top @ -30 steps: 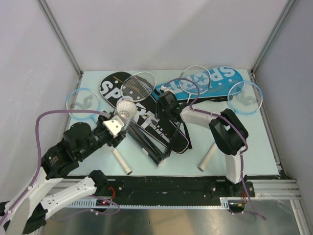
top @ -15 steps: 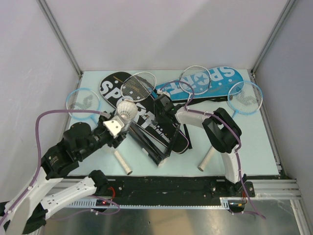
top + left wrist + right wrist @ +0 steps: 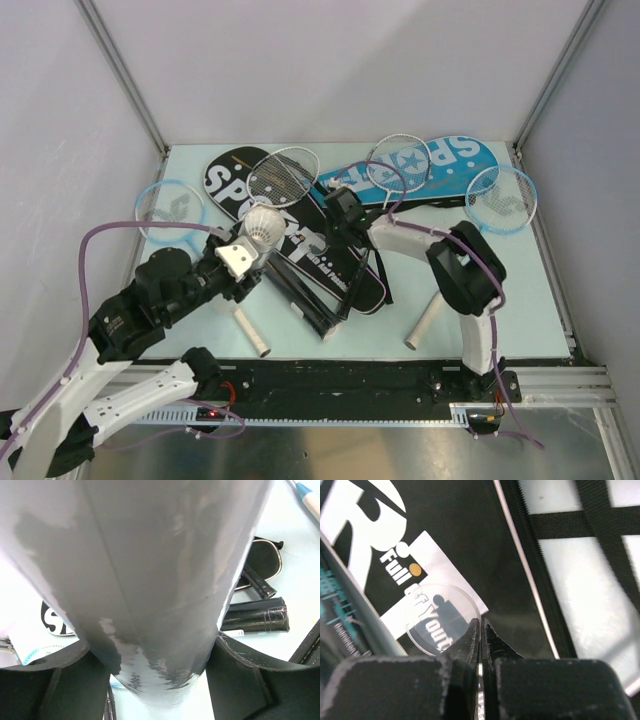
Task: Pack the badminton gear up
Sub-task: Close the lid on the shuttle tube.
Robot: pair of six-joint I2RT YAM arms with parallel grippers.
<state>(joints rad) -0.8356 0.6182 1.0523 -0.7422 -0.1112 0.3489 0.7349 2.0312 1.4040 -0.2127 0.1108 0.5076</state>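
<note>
The left gripper (image 3: 245,262) was clamped on a long whitish translucent plastic tube (image 3: 150,580), its 2 fingers pressed against the tube's sides, holding it over the pale-blue table (image 3: 520,290). The right gripper (image 3: 480,630) had its fingers together on the black racket-shaped "SPORT" cover (image 3: 228,178), beside a clear round plastic disc (image 3: 440,620), possibly pinching its rim.

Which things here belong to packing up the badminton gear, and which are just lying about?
Job: black SPORT cover, blue SPORT cover, silver rackets, light-blue rackets, shuttlecock, white tube, black tube, clear round lid.
Lying about: nothing loose that I can see; only the table and the arms' purple cables.
</note>
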